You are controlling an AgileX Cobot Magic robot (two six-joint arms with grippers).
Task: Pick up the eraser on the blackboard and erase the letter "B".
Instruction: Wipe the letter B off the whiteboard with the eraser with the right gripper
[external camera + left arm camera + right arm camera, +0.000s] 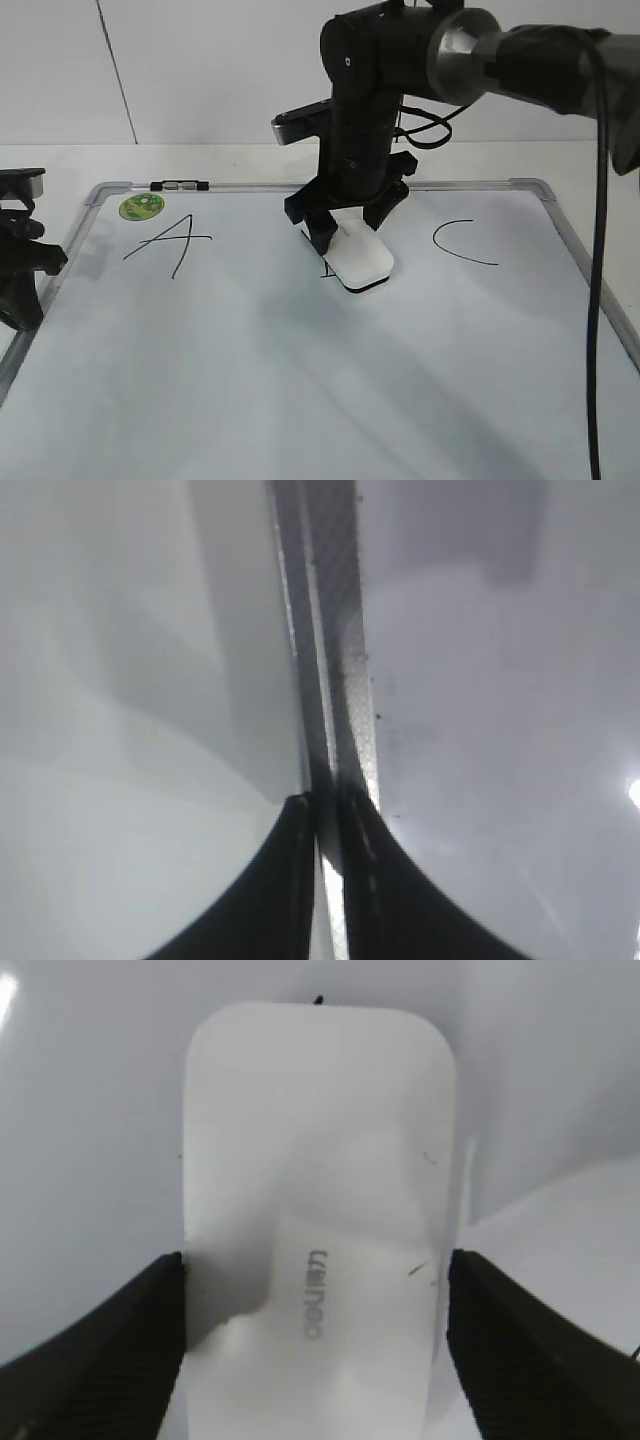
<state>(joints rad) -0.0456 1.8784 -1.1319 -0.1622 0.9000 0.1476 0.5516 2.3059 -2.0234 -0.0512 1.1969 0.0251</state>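
Observation:
The eraser (362, 258), a white rounded block with a thin black pad, lies flat on the whiteboard (300, 380) between the letters. My right gripper (347, 222) reaches down from above and is shut on the eraser's two long sides. The right wrist view shows the eraser (315, 1160) held between the two fingers (315, 1260). The letter "B" is almost wholly hidden under the eraser; only a small black stroke (326, 270) shows at its left edge. My left gripper (328, 805) is shut and empty over the board's grey left frame (340, 680), seen at the left edge of the exterior view (20, 285).
A slanted "A" (172, 240) is on the board's left and an open "C" (460, 245) on its right. A round green sticker (141, 207) sits in the top left corner. A small dark clip (180, 185) is on the top frame.

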